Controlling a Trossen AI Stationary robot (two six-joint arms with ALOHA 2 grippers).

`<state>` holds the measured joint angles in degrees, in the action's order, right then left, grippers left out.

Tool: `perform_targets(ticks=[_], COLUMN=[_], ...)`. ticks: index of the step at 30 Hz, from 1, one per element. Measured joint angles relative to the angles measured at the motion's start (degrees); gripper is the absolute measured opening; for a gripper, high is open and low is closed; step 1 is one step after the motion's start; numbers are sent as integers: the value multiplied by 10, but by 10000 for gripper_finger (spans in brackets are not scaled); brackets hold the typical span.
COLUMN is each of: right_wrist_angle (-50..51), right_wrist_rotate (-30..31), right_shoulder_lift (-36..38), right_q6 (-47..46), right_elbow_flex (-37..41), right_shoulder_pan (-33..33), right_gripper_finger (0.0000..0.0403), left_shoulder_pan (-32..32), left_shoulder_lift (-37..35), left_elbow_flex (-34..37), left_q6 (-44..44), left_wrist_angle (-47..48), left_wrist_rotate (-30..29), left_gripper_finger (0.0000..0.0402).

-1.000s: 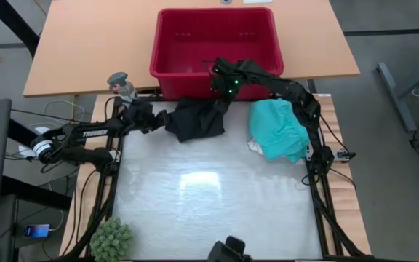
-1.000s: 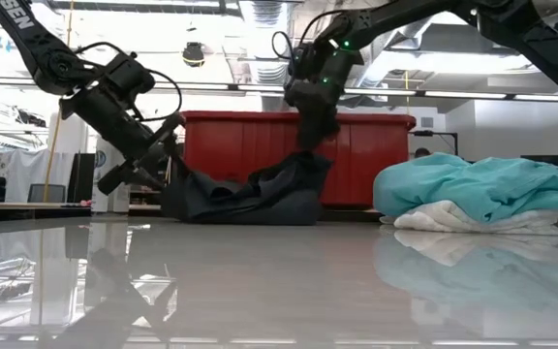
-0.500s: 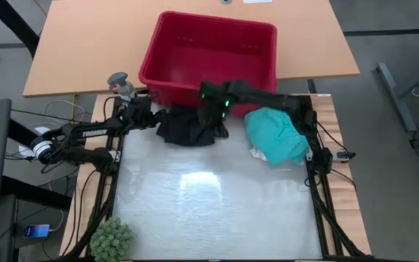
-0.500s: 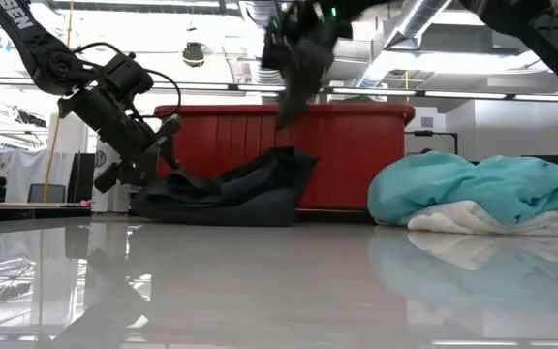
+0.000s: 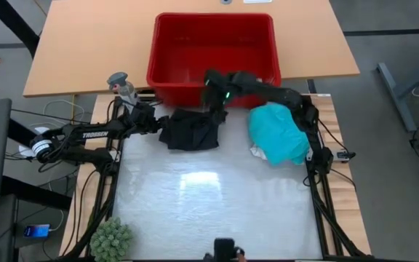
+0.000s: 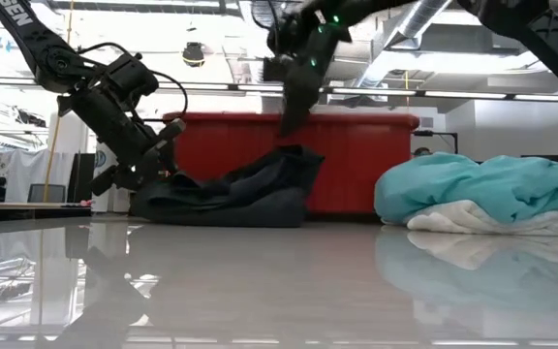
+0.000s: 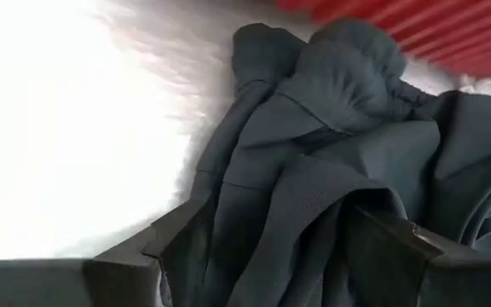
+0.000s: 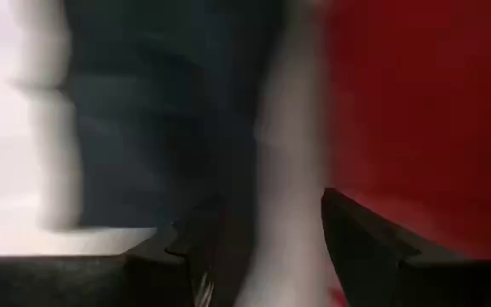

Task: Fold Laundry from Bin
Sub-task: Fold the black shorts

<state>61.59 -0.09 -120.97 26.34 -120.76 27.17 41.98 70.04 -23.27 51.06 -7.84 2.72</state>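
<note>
Step in hand, as judged: the black garment (image 5: 190, 129) is out of the bin (image 5: 213, 45) and is being laid out for folding on the white desk (image 5: 217, 196), w/ the spreading not yet done. The garment is seen as a crumpled dark heap at the desk's far edge, just in front of the bin. The left claw (image 5: 153, 121) is set low at the heap's left edge; in the left wrist view its fingers (image 7: 177, 247) are parted w/ dark ribbed cloth bunched between them, so a wide grip on the black garment is read, though how firm can't be told. The right claw (image 6: 294, 111) is held up in the air above the heap's right side, near the bin's front wall; its jaws are parted and nothing is seen clamped in them, so it is taken as empty. Next move, prob.: the right claw is to be brought down onto a free corner or hem opposite the left one, then both pulled apart so the cloth is flattened. Materials: garment is soft, matte, thick-knit, w/ deep folds and a gathered band; bin is rigid red plastic, rectangular, thick-rimmed, looks empty inside. A turquoise shirt (image 5: 278, 131) is piled, rumpled, at the desk's right side over a pale white piece (image 6: 473, 221).
</note>
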Motion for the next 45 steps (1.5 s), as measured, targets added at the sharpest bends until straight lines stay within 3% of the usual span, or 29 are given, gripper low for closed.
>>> perform_targets(ticks=[4,12,15,19,29,37,40,45], right_wrist_angle=[-35,-16,-9,11,-3,-123,-144,-182], right_wrist_rotate=[55,-34,-39,-45,-80,-74,-61,-62], right_shoulder_lift=[-1,9,13,11,8,7,7,6], right_q6=[-14,-58,-58,-47,19,52,32,9], right_elbow_flex=[1,-5,-7,-6,7,63,92,135], right_shoulder_pan=[38,37,15,-16,-147,-209,-197,-172], right_gripper_finger=[211,211,211,211,211,211,210,197], left_shoulder_pan=[0,1,1,1,-5,-37,-56,-90], left_shoulder_lift=[0,0,0,0,-3,-27,-62,-144], left_elbow_flex=[0,0,0,0,0,0,0,0], left_q6=[7,-40,-39,-59,-129,-172,-185,-181], left_wrist_angle=[-7,-32,-34,-20,33,68,116,232], left_wrist_rotate=[-7,4,31,116,102,165,148,63], left_gripper_finger=[227,227,227,227,227,227,227,227])
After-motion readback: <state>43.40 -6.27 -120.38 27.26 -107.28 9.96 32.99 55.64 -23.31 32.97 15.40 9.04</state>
